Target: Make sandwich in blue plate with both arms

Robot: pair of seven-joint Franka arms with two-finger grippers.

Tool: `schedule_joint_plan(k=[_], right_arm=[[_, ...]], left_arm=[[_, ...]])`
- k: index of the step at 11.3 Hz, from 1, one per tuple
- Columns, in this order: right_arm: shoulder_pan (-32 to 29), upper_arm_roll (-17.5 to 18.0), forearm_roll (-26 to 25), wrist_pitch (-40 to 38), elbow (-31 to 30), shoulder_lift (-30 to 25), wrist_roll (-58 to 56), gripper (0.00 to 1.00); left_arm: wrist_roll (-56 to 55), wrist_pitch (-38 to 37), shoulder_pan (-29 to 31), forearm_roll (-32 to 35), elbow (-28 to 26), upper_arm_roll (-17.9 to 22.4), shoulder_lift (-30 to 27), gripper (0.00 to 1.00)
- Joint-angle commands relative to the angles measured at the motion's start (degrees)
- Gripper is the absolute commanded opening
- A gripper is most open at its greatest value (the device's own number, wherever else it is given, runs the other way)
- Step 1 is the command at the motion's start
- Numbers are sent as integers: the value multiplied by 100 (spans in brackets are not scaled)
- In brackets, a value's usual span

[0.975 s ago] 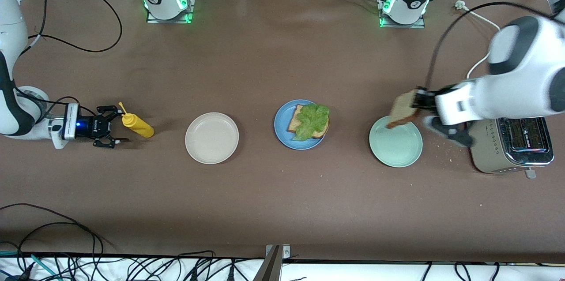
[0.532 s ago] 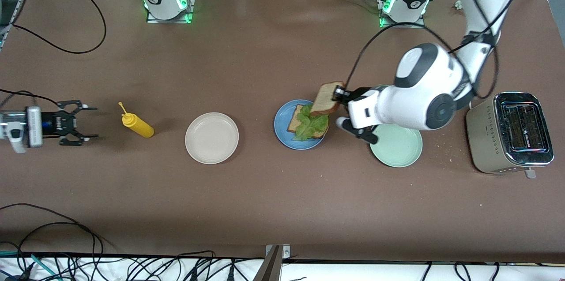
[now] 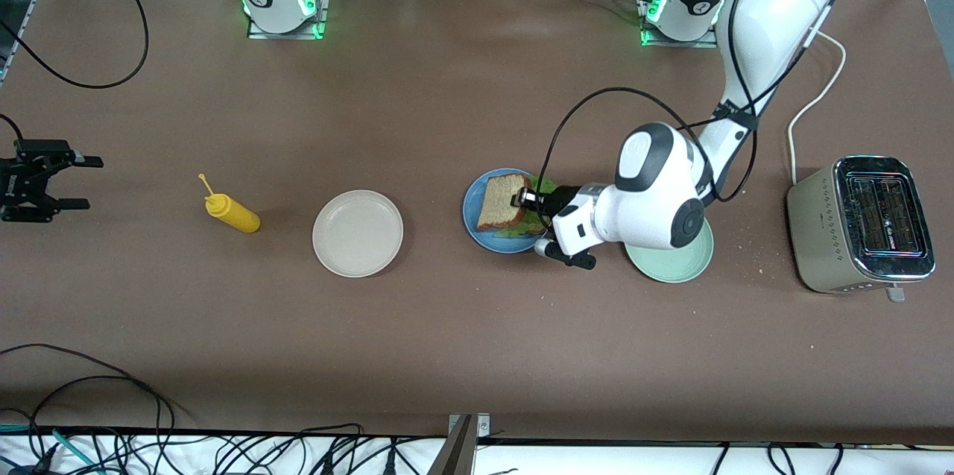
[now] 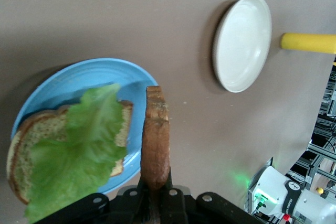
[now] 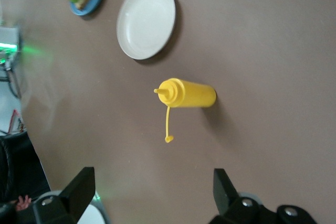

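Observation:
The blue plate [image 3: 470, 208] lies mid-table, holding a toasted bread slice [image 4: 26, 140] with a ruffled green lettuce leaf [image 4: 79, 145] on top. My left gripper [image 3: 522, 199] is shut on the edge of a second bread slice [image 3: 503, 200] and holds it just over the lettuce and plate. In the left wrist view that slice [image 4: 156, 135] sticks straight out from the closed left gripper [image 4: 156, 190], above the blue plate [image 4: 79, 74]. My right gripper [image 3: 86, 182] hangs open and empty at the right arm's end of the table, and the right wrist view shows the right gripper [image 5: 155, 192] with only bare table between its fingers.
A beige plate [image 3: 358, 233] and a yellow squeeze bottle [image 3: 235, 214] lie between the blue plate and the right gripper. A mint-green plate [image 3: 671, 266] sits partly under the left arm, with a silver toaster [image 3: 864, 225] and crumbs toward the left arm's end.
The left arm carried the bread slice from over the mint-green plate to over the blue plate. The right gripper drew back from the yellow bottle toward the table's end, still open.

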Motion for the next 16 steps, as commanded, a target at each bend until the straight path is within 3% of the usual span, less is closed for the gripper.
schedule_joint_plan(k=[1, 4, 5, 6, 7, 9, 12, 13, 15, 16], right_arm=[[462, -43, -1044, -340, -74, -609, 1672, 100], [989, -34, -1582, -376, -300, -1065, 3069, 100], [1260, -34, -1722, -367, -380, -1241, 3623, 100], [1515, -52, -1819, -350, -425, -1347, 4028, 100], [1709, -60, -1829, -306, -564, -1522, 4233, 100], [1886, -69, -1820, 70, -1020, -1821, 4611, 100], [2395, -533, -1750, 1447, -2486, -2646, 4990, 100], [2667, -761, -1741, 1809, -2725, -2779, 5034, 100], [3675, -1735, -1750, 1944, -2745, -2746, 5445, 100], [3723, -1765, -1759, 1953, -2771, -2746, 5682, 100]], left_arm=[[-61, 15, 88, -127, -22, 72, 272, 0], [-61, -46, 212, -136, -181, 64, 246, 0], [-61, -46, 290, -136, -286, 64, 237, 8], [-53, -46, 396, -127, -391, 64, 237, 45], [-18, -46, 423, -109, -453, 72, 229, 99], [-43, -55, 441, -100, -506, 72, 158, 100], [-35, -142, 519, -13, -480, 116, -113, 100], [-35, -308, 598, 327, -437, 116, -314, 100], [-44, -485, 800, 952, -427, 116, -745, 100], [-44, -642, 931, 1250, -419, 116, -921, 100]])
